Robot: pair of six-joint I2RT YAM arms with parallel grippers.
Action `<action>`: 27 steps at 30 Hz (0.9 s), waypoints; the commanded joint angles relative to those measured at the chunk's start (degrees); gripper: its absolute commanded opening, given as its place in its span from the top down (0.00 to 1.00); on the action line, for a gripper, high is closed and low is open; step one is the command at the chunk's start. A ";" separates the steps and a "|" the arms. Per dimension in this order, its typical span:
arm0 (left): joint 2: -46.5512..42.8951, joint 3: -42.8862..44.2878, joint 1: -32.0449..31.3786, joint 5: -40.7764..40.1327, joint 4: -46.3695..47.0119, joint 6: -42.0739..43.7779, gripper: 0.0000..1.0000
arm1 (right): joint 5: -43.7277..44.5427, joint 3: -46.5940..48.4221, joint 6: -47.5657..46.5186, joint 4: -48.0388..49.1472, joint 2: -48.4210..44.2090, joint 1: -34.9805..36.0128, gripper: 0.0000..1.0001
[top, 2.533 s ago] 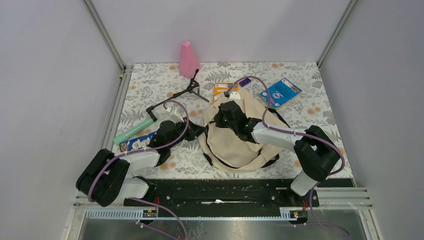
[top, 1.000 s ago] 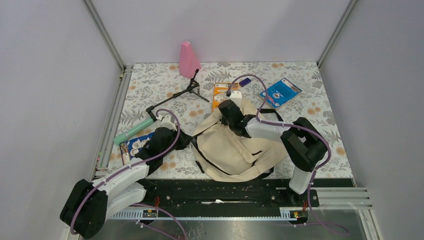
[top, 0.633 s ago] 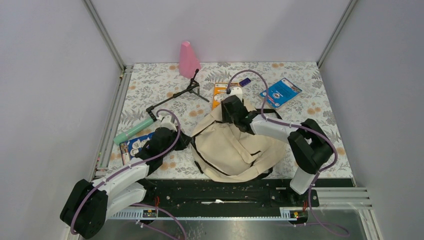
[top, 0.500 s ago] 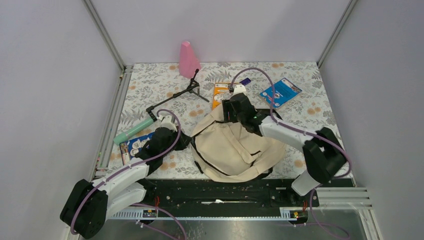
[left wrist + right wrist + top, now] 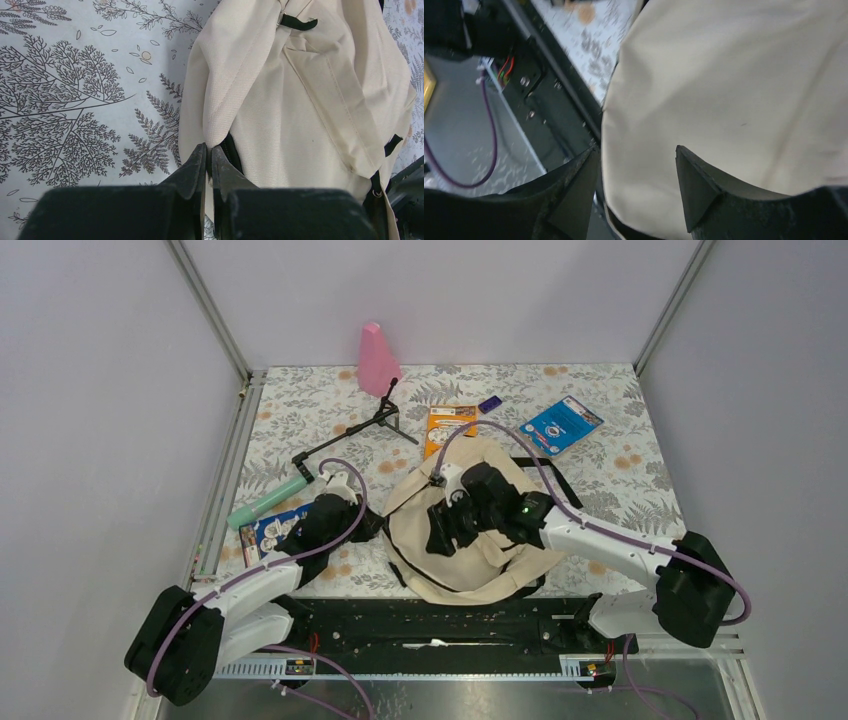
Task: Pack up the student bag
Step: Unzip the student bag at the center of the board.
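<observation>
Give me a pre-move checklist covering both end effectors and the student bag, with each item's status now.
1. Left end effector gripping the student bag: ok, shut on a fold of cream fabric at its edge.
2. Right end effector free: ok, jaws apart above the bag, nothing between them.
3. Bag mouth open for loading: cannot tell, no view shows an opening.
4. Items packed: not ok, the orange packet, blue booklet, green tube and pink bottle are on the table outside the bag.
</observation>
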 commanded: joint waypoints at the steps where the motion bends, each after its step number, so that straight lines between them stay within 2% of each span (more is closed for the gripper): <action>1: 0.59 1.17 0.52 0.26 2.20 0.98 1.00 | -6.25 -2.07 3.72 -0.12 -0.37 3.85 0.36; 7: 0.11 1.15 0.52 0.01 1.81 0.59 1.00 | -7.18 -2.96 6.68 4.11 3.10 7.64 0.39; 16: -1.09 0.96 0.52 -0.50 0.67 0.79 1.00 | -1.28 -0.08 7.29 2.39 6.17 10.11 0.44; 21: -1.38 0.95 0.52 -0.57 0.53 0.86 1.00 | 1.02 0.13 7.20 1.30 7.08 10.26 0.53; 27: -1.28 1.03 0.52 -0.65 0.62 0.87 1.00 | 1.84 0.37 7.06 1.10 7.68 10.91 0.53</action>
